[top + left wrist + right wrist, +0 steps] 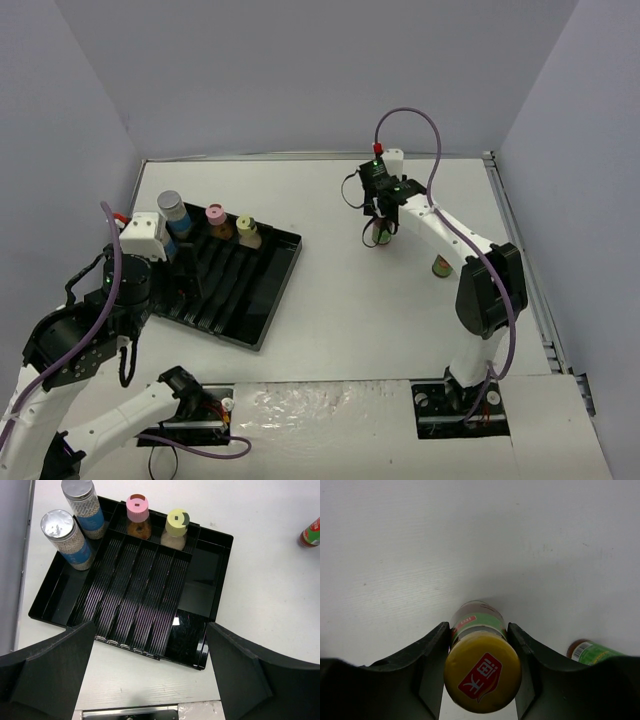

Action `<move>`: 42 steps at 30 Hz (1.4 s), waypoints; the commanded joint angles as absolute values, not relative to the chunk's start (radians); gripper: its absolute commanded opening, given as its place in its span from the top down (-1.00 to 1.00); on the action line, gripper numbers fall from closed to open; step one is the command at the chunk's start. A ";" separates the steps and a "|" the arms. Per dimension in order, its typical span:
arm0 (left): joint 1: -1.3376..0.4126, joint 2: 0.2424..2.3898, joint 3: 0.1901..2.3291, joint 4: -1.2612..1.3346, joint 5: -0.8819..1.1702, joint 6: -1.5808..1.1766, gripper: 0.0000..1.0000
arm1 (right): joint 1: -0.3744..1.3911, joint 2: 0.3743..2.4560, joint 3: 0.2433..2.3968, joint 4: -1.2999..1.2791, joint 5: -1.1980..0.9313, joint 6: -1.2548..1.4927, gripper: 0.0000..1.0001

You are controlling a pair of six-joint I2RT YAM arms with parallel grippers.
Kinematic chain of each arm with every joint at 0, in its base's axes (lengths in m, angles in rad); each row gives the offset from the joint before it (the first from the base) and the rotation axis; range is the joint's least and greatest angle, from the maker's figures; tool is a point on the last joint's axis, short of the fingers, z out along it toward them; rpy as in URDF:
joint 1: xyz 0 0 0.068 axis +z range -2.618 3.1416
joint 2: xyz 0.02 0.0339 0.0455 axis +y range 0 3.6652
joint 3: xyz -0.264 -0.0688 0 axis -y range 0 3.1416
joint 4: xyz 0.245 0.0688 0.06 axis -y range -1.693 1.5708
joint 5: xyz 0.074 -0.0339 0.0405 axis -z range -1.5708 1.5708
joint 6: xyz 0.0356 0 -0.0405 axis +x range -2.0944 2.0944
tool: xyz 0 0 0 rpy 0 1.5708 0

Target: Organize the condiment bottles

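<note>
Black ridged tray [200, 625] sits at the left of the bench [350, 330]. It holds two silver-lidded bottles [62, 537] in its left compartment, and the pink-capped bottle [137, 515] and pale-yellow-capped bottle [176, 527] side by side along its far edge. The left pincer [150, 630] hangs above the tray, spread wide and gripping nothing. Further right, the right pincer [477, 630] is closed on an upright dark bottle [480, 672], fingers pressed against both its sides. A second dark bottle [441, 265] stands near, to its right. The bench is white, with pale grey walls [300, 70] around it.
</note>
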State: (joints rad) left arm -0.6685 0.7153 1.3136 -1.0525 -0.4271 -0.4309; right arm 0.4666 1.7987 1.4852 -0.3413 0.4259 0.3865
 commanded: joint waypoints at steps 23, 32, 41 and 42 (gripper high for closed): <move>-0.676 0.684 1.218 -0.963 -0.588 -0.470 -0.83 | 0.887 1.792 1.883 -0.377 0.509 0.410 1.00; -0.675 0.646 1.213 -0.983 -0.605 -0.482 -0.86 | 0.925 1.937 2.031 -0.376 0.485 0.407 1.00; -0.675 0.619 1.210 -1.013 -0.610 -0.485 -0.87 | 0.943 2.032 2.055 -0.336 0.464 0.410 1.00; -0.675 0.616 1.211 -1.016 -0.609 -0.485 -0.87 | 0.943 2.038 2.050 -0.324 0.461 0.410 1.00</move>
